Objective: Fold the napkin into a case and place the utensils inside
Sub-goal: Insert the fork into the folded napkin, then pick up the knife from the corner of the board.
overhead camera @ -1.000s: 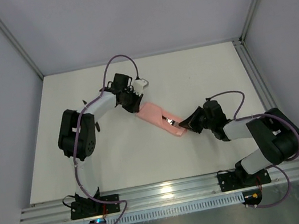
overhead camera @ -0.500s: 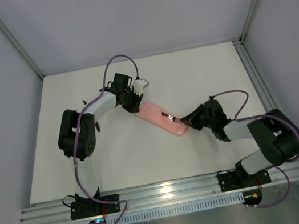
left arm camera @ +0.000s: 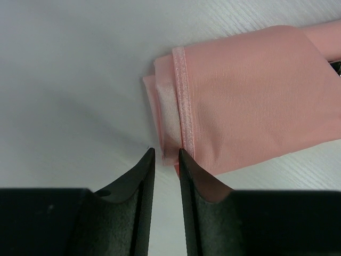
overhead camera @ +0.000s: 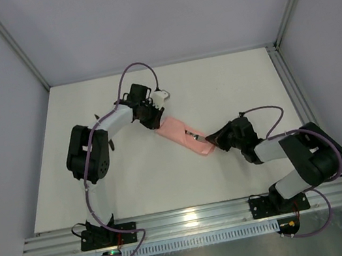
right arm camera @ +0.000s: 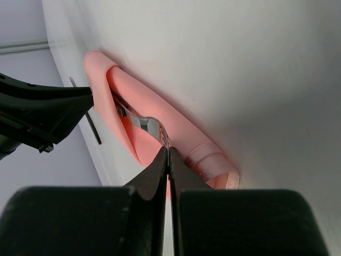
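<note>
The pale-pink case (overhead camera: 182, 136) lies diagonally mid-table, its pocket mouth facing the right arm. My right gripper (overhead camera: 211, 139) is at the lower right end, shut on the silvery tines of the fork (right arm camera: 151, 126). The fork's dark handle runs into the pocket of the case (right arm camera: 160, 106). My left gripper (overhead camera: 155, 123) sits at the upper left end. In the left wrist view its jaws stand slightly apart (left arm camera: 166, 157), with the hemmed corner of the case (left arm camera: 250, 96) right at the tips. A thin black strip (right arm camera: 90, 122) lies on the table beyond the case; I cannot tell if it is the knife.
White tabletop (overhead camera: 229, 84) stretches around the case on every side. Grey enclosure walls stand at the back and sides, with a metal rail (overhead camera: 194, 220) along the near edge where both arm bases are bolted.
My right gripper has crept a little up and left along the case with the fork. The left jaws have parted slightly at the case's corner.
</note>
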### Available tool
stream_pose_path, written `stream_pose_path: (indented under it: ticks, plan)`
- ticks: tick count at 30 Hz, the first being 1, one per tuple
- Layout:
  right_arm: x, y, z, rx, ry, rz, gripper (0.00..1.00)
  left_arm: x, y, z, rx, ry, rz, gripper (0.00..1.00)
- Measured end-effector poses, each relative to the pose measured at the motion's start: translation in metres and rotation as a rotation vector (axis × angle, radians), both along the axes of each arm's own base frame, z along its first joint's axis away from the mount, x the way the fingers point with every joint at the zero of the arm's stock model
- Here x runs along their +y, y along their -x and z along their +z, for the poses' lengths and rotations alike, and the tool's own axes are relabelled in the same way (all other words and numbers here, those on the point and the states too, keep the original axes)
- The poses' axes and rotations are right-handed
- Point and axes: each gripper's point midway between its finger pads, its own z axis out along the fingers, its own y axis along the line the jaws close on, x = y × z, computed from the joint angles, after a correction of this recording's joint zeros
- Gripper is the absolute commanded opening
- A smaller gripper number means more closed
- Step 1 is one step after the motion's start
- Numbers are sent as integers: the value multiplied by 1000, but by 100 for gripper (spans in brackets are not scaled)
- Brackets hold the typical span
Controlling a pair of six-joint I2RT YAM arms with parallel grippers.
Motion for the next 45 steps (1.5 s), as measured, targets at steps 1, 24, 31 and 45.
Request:
stream_pose_path:
  ticks: [1,24,31,45]
  plan:
    - [2,1,0,-1,-1,6,4,0,0,0,0,0,1,29]
    - [-22,-12,108,-323,340,42,57,181,-18,111,-236,-13,563,76]
    - [-58,-8,170,-505,693,-8,99,229,-1,196,-437,-153,678,99]
    - [-64,0,210,-771,793,21,94,244,-3,98,-122,-126,1013,99]
